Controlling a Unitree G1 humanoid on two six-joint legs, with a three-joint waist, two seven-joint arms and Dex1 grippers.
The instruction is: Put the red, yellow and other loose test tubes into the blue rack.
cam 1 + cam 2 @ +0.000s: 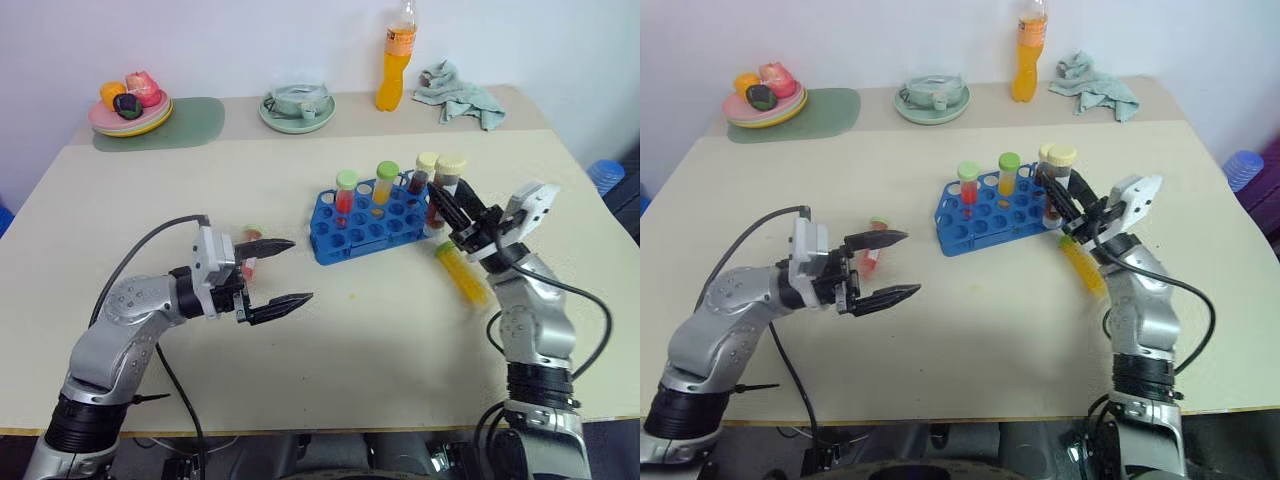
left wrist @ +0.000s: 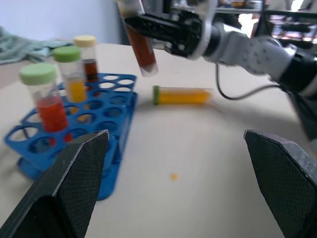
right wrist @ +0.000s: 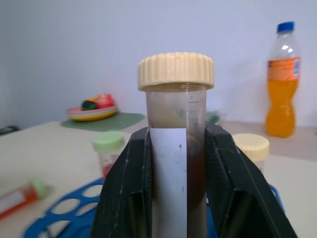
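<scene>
Partly hidden behind the spread left gripper [image 1: 281, 271], a red-filled clear tube [image 1: 249, 262] is lying mid-table; the right gripper [image 3: 174, 163] is pinching a cream-capped brown tube [image 3: 174, 148] upright beside the bright blue holed plastic rack [image 1: 372, 222], toward the table's far edge.

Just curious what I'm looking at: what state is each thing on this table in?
left gripper: jaws open, empty.
right gripper: jaws shut on held brown tube.
held brown tube: capped, off the table.
loose yellow tube: capped, lying on table.
loose red tube: capped, lying on table.
blue rack: holds three upright capped tubes, holes free.
orange bottle: upright, capped.
</scene>
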